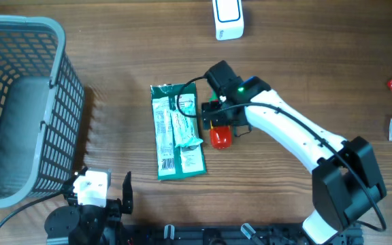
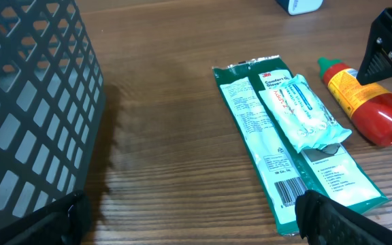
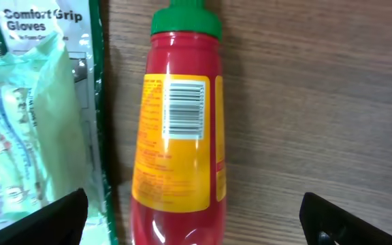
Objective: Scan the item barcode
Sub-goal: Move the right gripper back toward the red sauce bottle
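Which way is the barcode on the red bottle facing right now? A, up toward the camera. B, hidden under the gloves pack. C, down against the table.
A: in the right wrist view the barcode sits face up on the bottle, clear of the gloves pack.

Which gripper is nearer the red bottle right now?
Right. The right gripper hangs open directly over the bottle. The left gripper sits open beside the basket, with the gloves pack between it and the bottle.
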Controlling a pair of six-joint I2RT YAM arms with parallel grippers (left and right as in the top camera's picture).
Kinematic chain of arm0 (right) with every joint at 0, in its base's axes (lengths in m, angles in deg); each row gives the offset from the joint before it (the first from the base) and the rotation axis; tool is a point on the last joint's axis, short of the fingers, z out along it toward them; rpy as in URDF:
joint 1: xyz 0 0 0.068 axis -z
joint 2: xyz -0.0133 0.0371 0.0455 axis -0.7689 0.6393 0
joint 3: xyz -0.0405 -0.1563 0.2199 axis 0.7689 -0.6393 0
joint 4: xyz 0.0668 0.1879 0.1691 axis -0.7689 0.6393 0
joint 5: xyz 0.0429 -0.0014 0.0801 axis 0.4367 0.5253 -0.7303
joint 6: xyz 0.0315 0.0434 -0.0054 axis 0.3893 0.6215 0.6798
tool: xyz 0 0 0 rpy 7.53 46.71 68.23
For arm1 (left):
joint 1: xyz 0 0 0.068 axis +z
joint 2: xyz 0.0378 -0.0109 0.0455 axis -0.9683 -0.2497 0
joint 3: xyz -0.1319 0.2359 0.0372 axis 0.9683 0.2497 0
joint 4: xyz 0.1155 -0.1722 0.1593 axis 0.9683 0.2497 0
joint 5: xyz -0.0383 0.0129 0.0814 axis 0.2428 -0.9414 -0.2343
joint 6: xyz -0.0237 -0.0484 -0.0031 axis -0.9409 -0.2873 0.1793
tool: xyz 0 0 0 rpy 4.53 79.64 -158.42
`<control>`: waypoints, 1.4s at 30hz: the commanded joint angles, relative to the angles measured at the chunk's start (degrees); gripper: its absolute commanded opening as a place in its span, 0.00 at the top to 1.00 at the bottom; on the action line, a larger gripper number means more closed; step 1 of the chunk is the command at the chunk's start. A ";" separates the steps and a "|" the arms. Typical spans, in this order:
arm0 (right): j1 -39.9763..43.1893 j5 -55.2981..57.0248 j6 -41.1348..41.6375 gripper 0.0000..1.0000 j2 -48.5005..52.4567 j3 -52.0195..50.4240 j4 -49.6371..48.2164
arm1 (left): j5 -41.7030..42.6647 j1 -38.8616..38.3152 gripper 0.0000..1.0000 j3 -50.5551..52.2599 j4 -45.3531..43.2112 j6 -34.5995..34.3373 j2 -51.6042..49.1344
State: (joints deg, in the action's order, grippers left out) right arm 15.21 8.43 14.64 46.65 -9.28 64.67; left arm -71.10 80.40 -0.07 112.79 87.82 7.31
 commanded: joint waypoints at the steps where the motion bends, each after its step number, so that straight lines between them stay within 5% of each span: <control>1: -1.22 5.09 0.50 0.01 1.64 -0.17 -0.39 | 0.70 -0.26 0.00 -0.07 -0.13 0.85 0.42; 10: -1.29 -5.07 6.19 0.00 3.96 0.33 -1.03 | 0.70 -0.26 0.00 -0.07 -0.13 0.85 0.42; 16: 4.79 -14.88 15.08 0.00 1.99 10.71 9.84 | 0.68 -0.26 0.00 -0.07 -0.13 0.85 0.42; 20: 12.33 -30.47 31.58 0.00 0.96 12.17 12.26 | 0.68 -0.26 0.00 -0.07 -0.11 0.85 0.42; 24: 14.34 -35.43 64.63 0.00 1.03 11.67 14.73 | 0.68 -0.26 0.00 -0.07 -0.11 0.85 0.42; 26: 13.68 -36.85 70.10 0.00 1.03 11.47 14.36 | 0.68 -0.26 0.00 -0.07 -0.11 0.85 0.42; 28: 12.85 -33.24 58.90 0.00 1.03 11.47 10.36 | 0.68 -0.26 0.00 -0.07 -0.11 0.85 0.42; 33: 9.99 -8.37 10.58 0.00 1.81 10.43 4.59 | 0.68 -0.26 0.00 -0.07 -0.11 0.85 0.42; 36: 9.35 -4.44 4.42 0.00 2.86 6.38 3.17 | 0.68 -0.26 0.00 -0.07 -0.13 0.85 0.42; 42: 6.95 -15.17 -1.92 0.00 3.45 0.87 2.03 | 0.68 -0.26 0.00 -0.07 -0.11 0.85 0.42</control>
State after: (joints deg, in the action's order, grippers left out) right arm 24.35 -3.44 19.01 49.10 -6.70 66.90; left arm -71.10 80.40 -0.07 112.79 87.82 7.31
